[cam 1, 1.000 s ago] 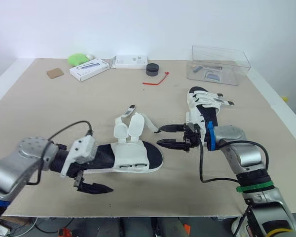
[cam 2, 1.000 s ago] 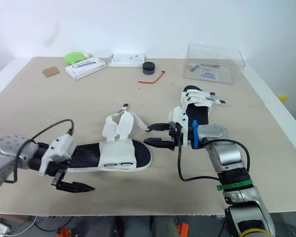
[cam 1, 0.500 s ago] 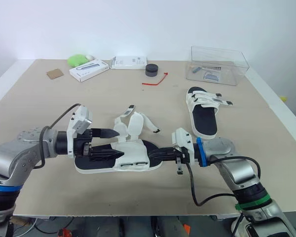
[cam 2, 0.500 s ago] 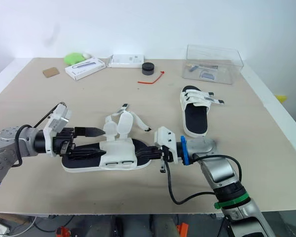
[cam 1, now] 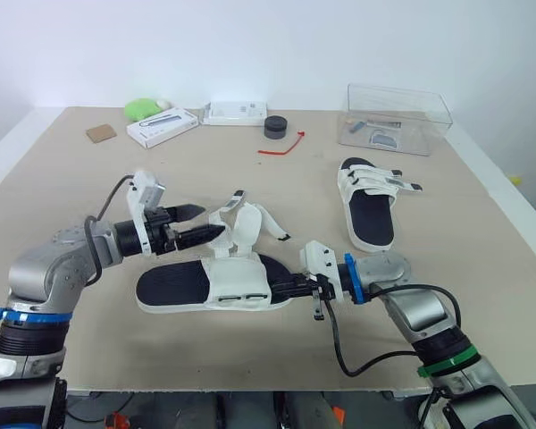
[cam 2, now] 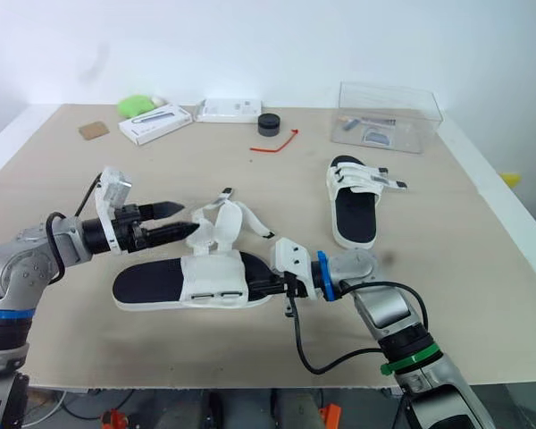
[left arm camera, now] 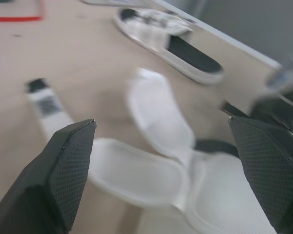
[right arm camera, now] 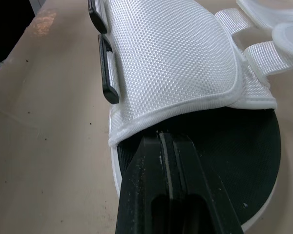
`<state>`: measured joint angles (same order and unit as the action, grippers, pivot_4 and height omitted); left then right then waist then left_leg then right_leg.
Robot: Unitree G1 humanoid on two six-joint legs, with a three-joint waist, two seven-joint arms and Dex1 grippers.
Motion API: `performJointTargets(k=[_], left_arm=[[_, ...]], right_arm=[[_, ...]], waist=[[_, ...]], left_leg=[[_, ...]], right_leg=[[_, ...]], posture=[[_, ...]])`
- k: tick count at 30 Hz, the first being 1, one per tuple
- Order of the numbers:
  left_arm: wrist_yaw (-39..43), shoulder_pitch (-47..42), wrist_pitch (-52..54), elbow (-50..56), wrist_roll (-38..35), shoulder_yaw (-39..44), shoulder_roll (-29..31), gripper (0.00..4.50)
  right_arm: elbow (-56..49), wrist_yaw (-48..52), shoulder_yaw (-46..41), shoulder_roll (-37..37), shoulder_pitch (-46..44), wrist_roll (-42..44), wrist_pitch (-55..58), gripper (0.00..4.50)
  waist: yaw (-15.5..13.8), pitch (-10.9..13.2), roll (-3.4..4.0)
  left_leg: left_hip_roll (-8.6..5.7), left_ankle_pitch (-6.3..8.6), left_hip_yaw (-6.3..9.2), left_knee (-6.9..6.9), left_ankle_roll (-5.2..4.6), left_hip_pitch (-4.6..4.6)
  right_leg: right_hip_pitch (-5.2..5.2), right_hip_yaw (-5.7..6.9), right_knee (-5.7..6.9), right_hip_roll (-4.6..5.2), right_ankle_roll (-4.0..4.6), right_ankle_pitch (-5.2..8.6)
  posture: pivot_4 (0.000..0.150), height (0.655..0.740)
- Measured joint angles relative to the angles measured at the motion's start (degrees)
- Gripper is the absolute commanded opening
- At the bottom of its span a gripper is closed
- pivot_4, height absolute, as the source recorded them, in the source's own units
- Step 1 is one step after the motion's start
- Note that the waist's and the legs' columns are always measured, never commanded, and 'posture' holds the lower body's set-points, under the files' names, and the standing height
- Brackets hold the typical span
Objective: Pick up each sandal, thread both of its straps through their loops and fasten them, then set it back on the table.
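Left eye view puts the open sandal flat on the table near its front edge, black footbed up, white upper across the middle with two dark loops on its side. Its two rounded strap flaps stand up unfastened at the far side of that sandal, and a thin strap trails off beyond them. The right gripper lies at the sandal's right end, its fingers pressed together on the footbed with the tips just short of the edge of the upper. The left gripper hangs just above the sandal's far left side, its fingers spread wide with the flaps just in front of them. To the sandal's right and farther back lies the second sandal, straps across it. Well beyond both sit a clear box, a red tie, a black puck and two white boxes.
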<state>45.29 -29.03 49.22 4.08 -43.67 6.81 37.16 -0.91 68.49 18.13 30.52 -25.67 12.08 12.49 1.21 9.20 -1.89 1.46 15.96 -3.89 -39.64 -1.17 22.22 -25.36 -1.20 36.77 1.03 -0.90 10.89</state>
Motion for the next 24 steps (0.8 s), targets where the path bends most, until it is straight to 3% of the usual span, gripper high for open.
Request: performJointTargets(k=[6,11,17,24], left_arm=[[-5.1,-2.9,13.8,-8.5,-1.9,0.9,-1.3,4.50],[-6.3,-5.6,18.2,-13.1,-2.5,2.1,-4.4,4.50],[-6.1,-9.0,18.8,-19.0,-2.5,2.5,-7.5,4.50],[-4.4,-20.5,12.9,-38.7,0.3,4.5,-11.7,4.50]], right_arm=[[1.4,0.1,0.0,-0.2,-1.1,-0.6,-1.1,0.08],[2.3,0.1,0.1,-0.8,-1.8,-1.1,-1.4,0.08],[2.4,0.1,0.1,-1.1,-2.1,-1.2,-1.4,0.08],[2.3,-0.1,0.1,-1.2,-2.0,-1.4,-1.4,0.08]], waist=[[0.0,0.0,-0.02],[0.0,0.0,-0.07],[0.0,0.0,-0.10],[0.0,0.0,-0.15]], left_leg=[[-0.02,-0.06,0.06,-0.04,0.10,-0.05],[-0.04,-0.10,0.10,-0.05,0.17,-0.05],[-0.08,-0.14,0.14,-0.05,0.22,-0.03],[-0.26,-0.17,0.20,-0.05,0.26,0.00]], right_leg=[[0.01,0.03,0.16,0.00,-0.01,0.01],[0.02,0.05,0.20,0.02,0.02,0.01],[0.01,0.08,0.22,0.05,0.05,-0.01],[0.01,0.11,0.23,0.13,0.04,-0.01]], posture=[[0.150,0.7400],[0.150,0.7400],[0.150,0.7400],[0.150,0.7400]])
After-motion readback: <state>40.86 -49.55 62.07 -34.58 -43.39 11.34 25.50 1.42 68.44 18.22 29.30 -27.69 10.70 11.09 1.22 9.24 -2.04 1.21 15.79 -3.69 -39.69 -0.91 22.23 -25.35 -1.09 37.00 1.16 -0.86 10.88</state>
